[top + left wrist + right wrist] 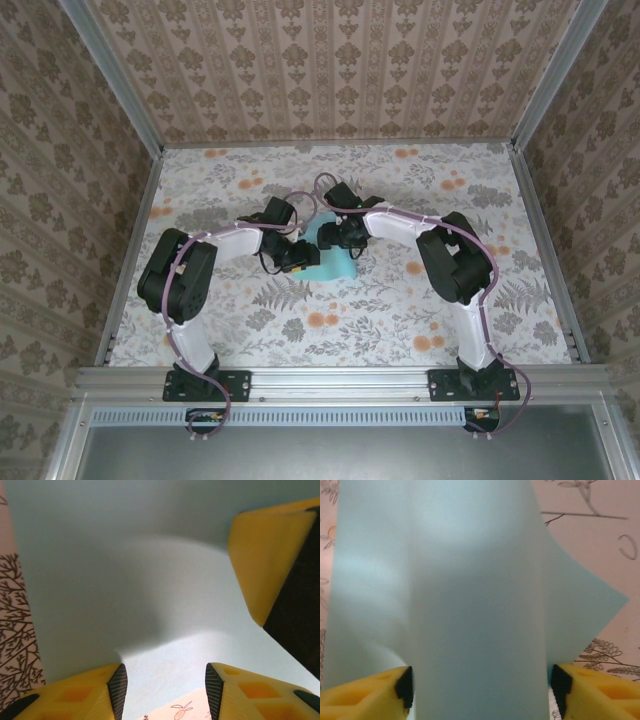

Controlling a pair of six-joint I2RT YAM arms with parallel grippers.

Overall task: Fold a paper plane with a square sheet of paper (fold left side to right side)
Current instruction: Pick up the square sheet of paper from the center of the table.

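Right wrist view: the right gripper has its yellow fingers set either side of a raised hump in the thin light-blue square sheet of paper; whether they pinch it I cannot tell. The left gripper stands parted over the sheet's edge. The paper sits mid-table, between both arms, on the floral-patterned table.

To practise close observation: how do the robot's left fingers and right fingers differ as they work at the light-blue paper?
The left fingers stand closer together; the right fingers are spread wider. Seen from above, the left fingers are at the left edge of the paper; the right fingers are over its far part. Both pairs are yellow with black pads, apart, with paper showing between them.
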